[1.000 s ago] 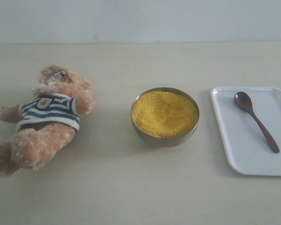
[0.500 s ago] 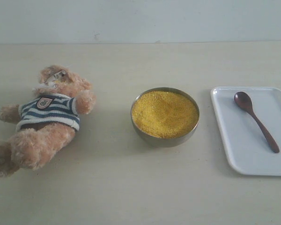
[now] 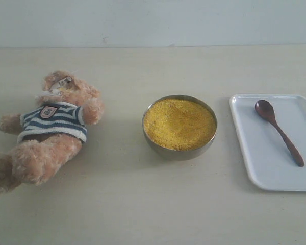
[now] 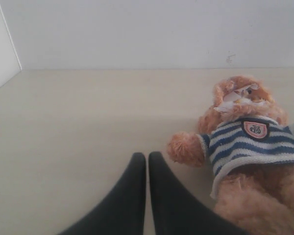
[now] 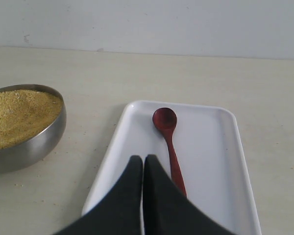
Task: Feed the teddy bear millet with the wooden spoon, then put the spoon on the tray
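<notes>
Tabletop (image 3: 143, 209) same as prev | wooden spoon (image 3: 278, 131) on tray (image 3: 260, 158) | L fingers (image 4: 130, 196), R fingers (image 5: 127, 196) closed, empty

The fluffy light-brown teddy bear (image 3: 48, 132) in a navy-and-white striped shirt is laid on its back at the left. Bright-yellow millet (image 3: 179, 123) is heaped in a steel bowl (image 3: 179, 152) at the centre. The dark wooden spoon (image 3: 279, 131) is laid diagonally on the white tray (image 3: 260, 158) at the right.

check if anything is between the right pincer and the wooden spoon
Nothing visible does. The wooden spoon lies alone on the tray, just ahead of the shut right pincer, with only bare tray surface between them.
</notes>
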